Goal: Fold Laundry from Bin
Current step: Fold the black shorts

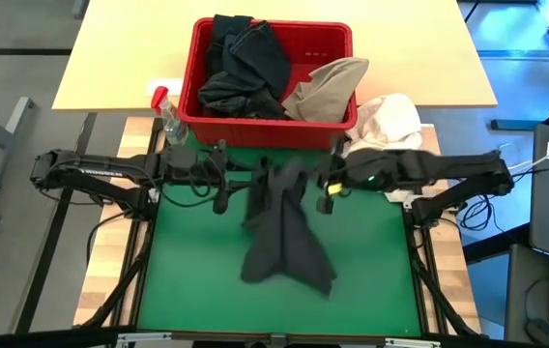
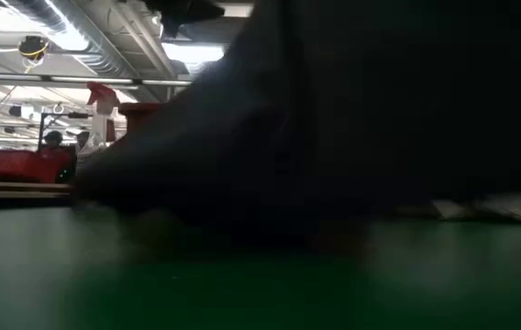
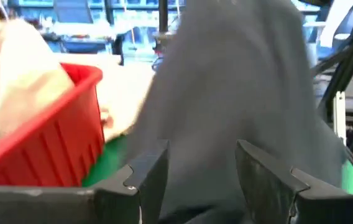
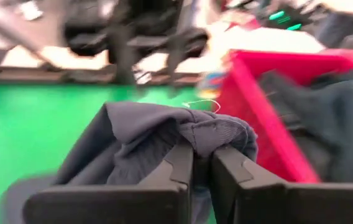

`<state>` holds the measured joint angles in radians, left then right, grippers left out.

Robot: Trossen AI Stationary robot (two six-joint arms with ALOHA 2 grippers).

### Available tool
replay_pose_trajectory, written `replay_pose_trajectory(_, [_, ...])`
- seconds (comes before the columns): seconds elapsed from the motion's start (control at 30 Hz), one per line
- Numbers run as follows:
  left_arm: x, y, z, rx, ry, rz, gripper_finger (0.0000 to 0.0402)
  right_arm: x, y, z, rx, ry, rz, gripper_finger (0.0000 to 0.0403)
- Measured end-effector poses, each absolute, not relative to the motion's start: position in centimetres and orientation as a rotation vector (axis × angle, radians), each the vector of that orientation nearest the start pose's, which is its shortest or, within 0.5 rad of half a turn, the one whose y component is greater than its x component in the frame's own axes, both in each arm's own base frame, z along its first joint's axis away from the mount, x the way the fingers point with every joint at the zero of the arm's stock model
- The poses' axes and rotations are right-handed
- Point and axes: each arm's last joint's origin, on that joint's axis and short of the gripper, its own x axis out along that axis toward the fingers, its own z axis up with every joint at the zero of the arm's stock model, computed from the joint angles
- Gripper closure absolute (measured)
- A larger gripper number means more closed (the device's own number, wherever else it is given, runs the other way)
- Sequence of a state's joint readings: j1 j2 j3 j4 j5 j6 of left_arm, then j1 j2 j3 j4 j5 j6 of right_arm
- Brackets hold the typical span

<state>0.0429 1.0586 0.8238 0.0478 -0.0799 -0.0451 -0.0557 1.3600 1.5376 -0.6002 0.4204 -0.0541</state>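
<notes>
A dark charcoal garment (image 1: pixel 284 232) hangs over the green mat (image 1: pixel 371 280), just in front of the red bin (image 1: pixel 337 43). My right gripper (image 4: pixel 202 155) is shut on its top, seen from above as my right gripper (image 1: pixel 328 188). My left gripper (image 3: pixel 198 180) stands open at the garment's left side (image 1: pixel 224 193). The cloth (image 3: pixel 238 93) hangs before its fingers, and I cannot tell whether it touches them. The bin holds more dark laundry (image 1: pixel 245 68) and a khaki piece (image 1: pixel 328 87). In the low view the hanging garment (image 2: pixel 334 119) fills most of the picture. My right gripper pinches a bunched, ribbed edge (image 4: pixel 220 132) at the top of the charcoal garment between its two fingers, several layers gathered together. The fingers come from the table's right, slanting a little downward. The garment hangs slack below them, and its lower end (image 1: pixel 289 266) hangs above the mat.
A white cloth bundle (image 1: pixel 390 121) lies to the right of the bin, close behind my right arm. A small clear spray bottle with a red top (image 1: pixel 166 114) stands at the bin's left corner. The mat's near half is bare on both sides of the garment.
</notes>
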Motion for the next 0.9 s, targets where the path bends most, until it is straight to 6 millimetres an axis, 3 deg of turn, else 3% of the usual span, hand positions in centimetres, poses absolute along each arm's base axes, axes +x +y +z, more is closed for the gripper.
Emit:
replay_pose_trajectory(0.17, [25.9, 0.6, 31.4, -0.042, 0.096, 0.009, 0.0222, 27.0, -3.9, 45.4, -0.152, 0.357, -0.572, 0.0391])
replay_pose_trajectory(0.33, [29.4, 0.2, 29.1, -0.018, 0.058, -0.027, 0.0222, 27.2, -5.1, 45.6, -0.136, 0.323, -0.618, 0.0378])
replay_pose_trajectory(0.43, [30.9, 0.6, 27.4, 0.010, 0.080, 0.049, 0.0222, 27.8, -5.7, 45.1, -0.132, 0.336, -0.631, 0.0371])
replay_pose_trajectory(0.53, [31.6, 2.0, 25.8, 0.068, 0.152, 0.246, 0.0222, 28.6, -5.7, 44.8, -0.124, 0.329, -0.591, 0.0376])
replay_pose_trajectory(0.73, [29.8, 5.8, 24.8, 0.263, 0.391, 0.773, 0.0222, 28.9, -5.4, 44.2, -0.064, 0.360, -0.486, 0.0382])
replay_pose_trajectory(0.8, [28.6, 6.5, 25.2, 0.312, 0.462, 0.839, 0.0222, 28.8, -5.4, 44.1, -0.061, 0.371, -0.493, 0.0377])
replay_pose_trajectory(0.9, [26.9, 6.8, 26.2, 0.330, 0.521, 0.803, 0.0222, 28.7, -5.4, 44.1, -0.067, 0.381, -0.510, 0.0373])
